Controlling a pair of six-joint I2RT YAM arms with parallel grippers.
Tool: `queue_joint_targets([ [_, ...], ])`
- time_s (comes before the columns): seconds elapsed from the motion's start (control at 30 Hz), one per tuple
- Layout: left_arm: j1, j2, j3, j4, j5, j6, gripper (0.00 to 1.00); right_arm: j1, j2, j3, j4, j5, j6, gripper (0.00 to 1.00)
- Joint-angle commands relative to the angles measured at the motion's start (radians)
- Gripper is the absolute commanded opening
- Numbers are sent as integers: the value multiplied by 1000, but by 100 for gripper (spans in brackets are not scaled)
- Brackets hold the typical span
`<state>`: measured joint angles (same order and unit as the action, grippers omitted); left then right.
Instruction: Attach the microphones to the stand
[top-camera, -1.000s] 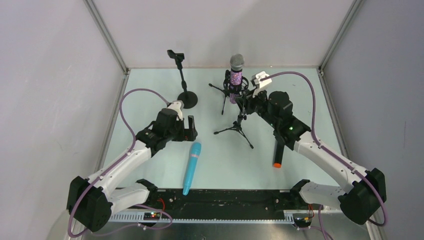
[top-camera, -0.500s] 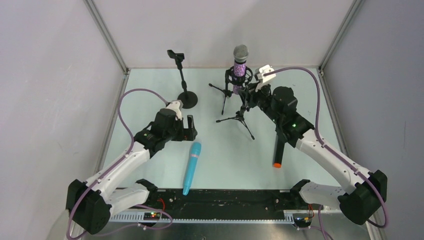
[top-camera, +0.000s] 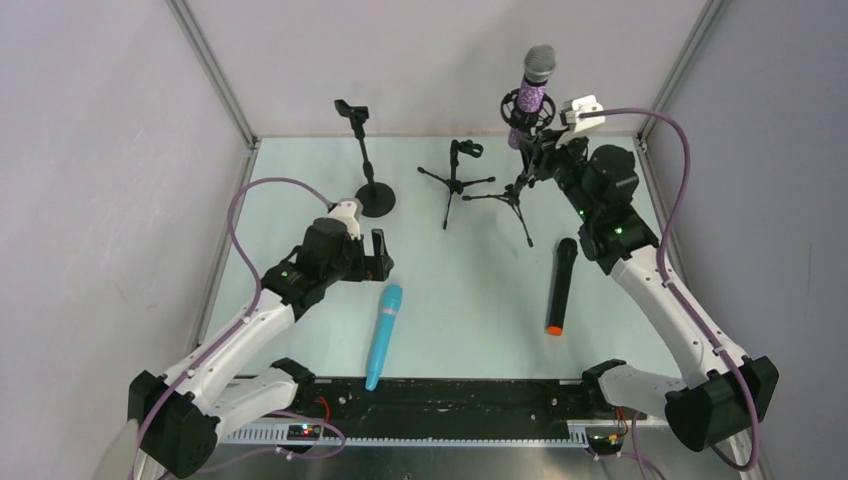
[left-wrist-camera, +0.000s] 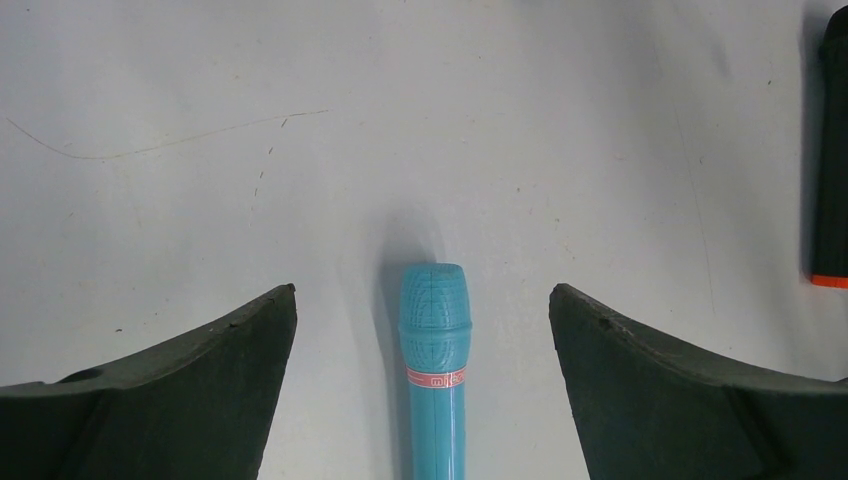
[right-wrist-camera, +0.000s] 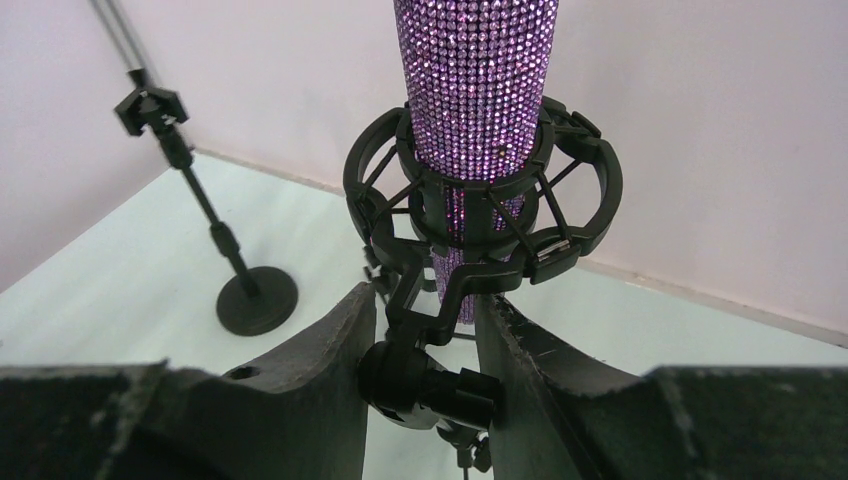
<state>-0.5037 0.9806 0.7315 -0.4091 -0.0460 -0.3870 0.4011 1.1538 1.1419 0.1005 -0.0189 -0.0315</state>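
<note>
The purple glittery microphone (top-camera: 532, 92) (right-wrist-camera: 478, 80) stands upright in the ring mount of a small tripod stand (top-camera: 518, 190). My right gripper (top-camera: 540, 158) (right-wrist-camera: 428, 375) is shut on that stand's joint below the ring and holds the stand off the table at the back right. The turquoise microphone (top-camera: 384, 334) (left-wrist-camera: 436, 360) lies flat on the table. My left gripper (top-camera: 378, 258) (left-wrist-camera: 424, 330) is open above its head, one finger on each side, not touching. The black microphone with the orange end (top-camera: 559, 285) (left-wrist-camera: 829, 150) lies flat to the right.
A second small tripod stand (top-camera: 455, 180) with an empty clip stands at the back centre. A round-base stand (top-camera: 366, 170) (right-wrist-camera: 225, 250) with an empty clip stands at the back left. Walls close in the back and both sides.
My right gripper has lifted the tripod stand with the purple microphone and carried it up and to the right, away from the second tripod. The left gripper has barely moved.
</note>
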Motion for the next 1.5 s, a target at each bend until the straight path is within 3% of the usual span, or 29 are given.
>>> queue_joint_targets([
  [0.0, -4, -28, 35, 19, 17, 18, 100, -81, -12, 88, 152, -30, -29, 0],
  [0.73, -5, -65, -7, 0, -8, 29, 100, -485, 150, 178, 207, -134, 25, 0],
  [1.03, -4, -82, -12, -2, -22, 31, 100, -545, 225, 197, 256, -158, 23, 0],
  [1.47, -4, -80, -11, -5, -13, 30, 100, -570, 292, 193, 183, -170, 28, 0],
])
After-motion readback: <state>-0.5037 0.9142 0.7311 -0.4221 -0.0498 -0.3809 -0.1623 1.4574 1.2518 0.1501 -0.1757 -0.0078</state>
